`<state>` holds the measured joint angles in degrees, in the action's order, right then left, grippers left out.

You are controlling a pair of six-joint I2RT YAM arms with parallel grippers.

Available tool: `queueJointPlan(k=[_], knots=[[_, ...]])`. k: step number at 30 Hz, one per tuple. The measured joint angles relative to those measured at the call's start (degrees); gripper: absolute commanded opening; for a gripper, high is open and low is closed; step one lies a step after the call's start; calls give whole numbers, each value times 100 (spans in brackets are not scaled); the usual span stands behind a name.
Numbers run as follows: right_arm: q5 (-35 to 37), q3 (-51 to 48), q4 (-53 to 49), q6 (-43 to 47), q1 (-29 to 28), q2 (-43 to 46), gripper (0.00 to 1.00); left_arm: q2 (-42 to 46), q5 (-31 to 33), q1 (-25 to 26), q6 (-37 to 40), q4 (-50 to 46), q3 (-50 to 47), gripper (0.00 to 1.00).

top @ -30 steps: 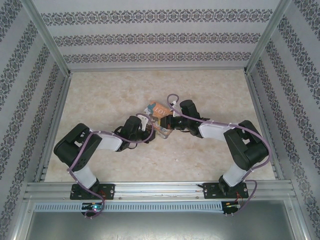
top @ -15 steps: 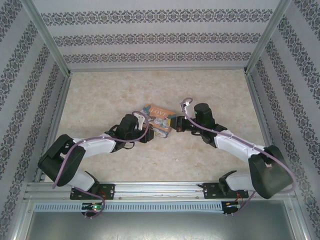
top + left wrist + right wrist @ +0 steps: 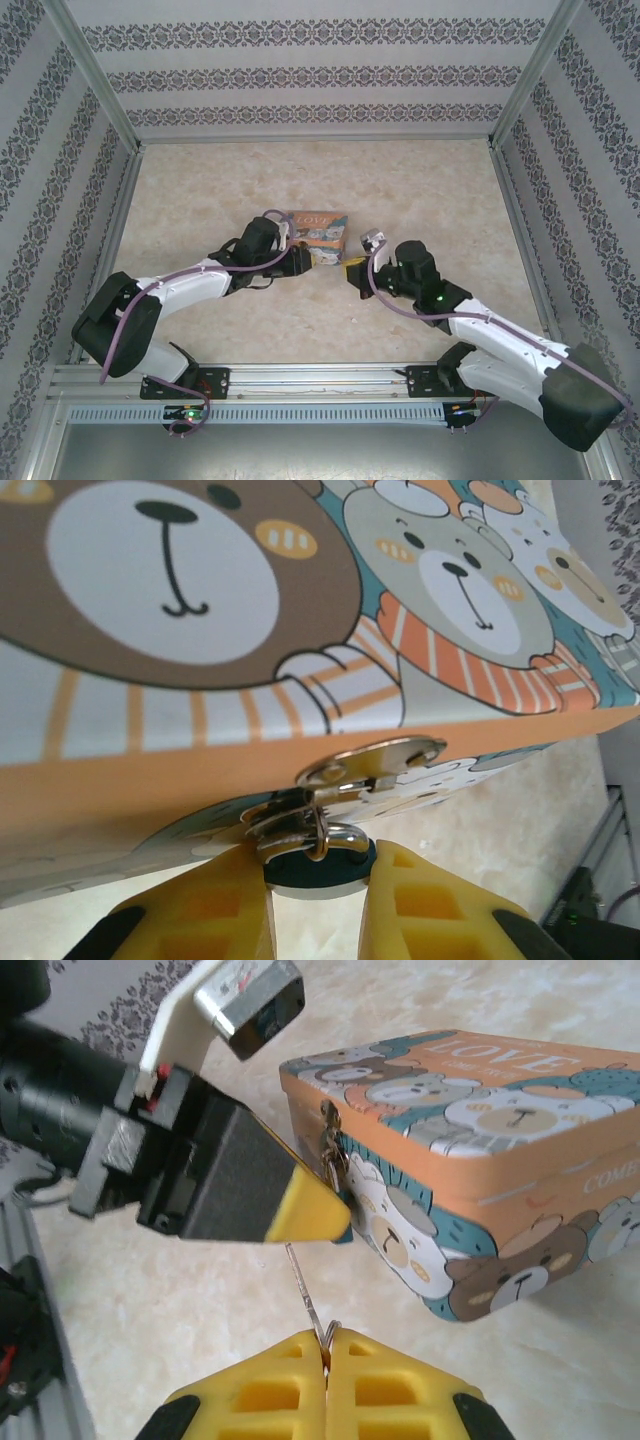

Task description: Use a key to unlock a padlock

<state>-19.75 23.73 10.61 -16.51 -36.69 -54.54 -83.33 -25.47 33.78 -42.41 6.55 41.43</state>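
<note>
Workspace: the marbled table (image 3: 200,190) lies bare beyond the box toward the far wall and to both sides. Aluminium frame rails (image 3: 105,250) and patterned walls bound it left, right and far. A slotted rail (image 3: 320,375) carries the arm bases along the near edge.

Box: the illustrated bear box (image 3: 318,230) sits near the table centre with its lid down and its latch side facing the arms. In the left wrist view the silvery hasp (image 3: 372,764) projects from the orange lid edge.

Padlock: the padlock (image 3: 318,872) hangs from that hasp by its thin shackle, just below the box's front edge. The left gripper (image 3: 318,885) pinches its teal body between its yellow fingers (image 3: 215,910), one pad against each side.

Key: the right gripper (image 3: 326,1348) has its pads pressed together on the bow of the key (image 3: 303,1290). The thin shaft rises, tilted, toward the latch. Its tip sits just under the lower edge of the left gripper's yellow fingertip. Whether it touches the lock cannot be told.

Obstruction: the left finger and its black body cover most of the padlock from the right wrist's side. The two grippers are close together at the box front, with little room between them.
</note>
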Motion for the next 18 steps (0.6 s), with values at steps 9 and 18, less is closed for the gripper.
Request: queueJointPlan(k=[9,18], knots=[[741,-260,138,476,-638,-227,0,-138,-210,0,-522,-149,350,18],[1314,-273,743,494,-933,-973,0,-192,-354,0,-955,-57,372,18]])
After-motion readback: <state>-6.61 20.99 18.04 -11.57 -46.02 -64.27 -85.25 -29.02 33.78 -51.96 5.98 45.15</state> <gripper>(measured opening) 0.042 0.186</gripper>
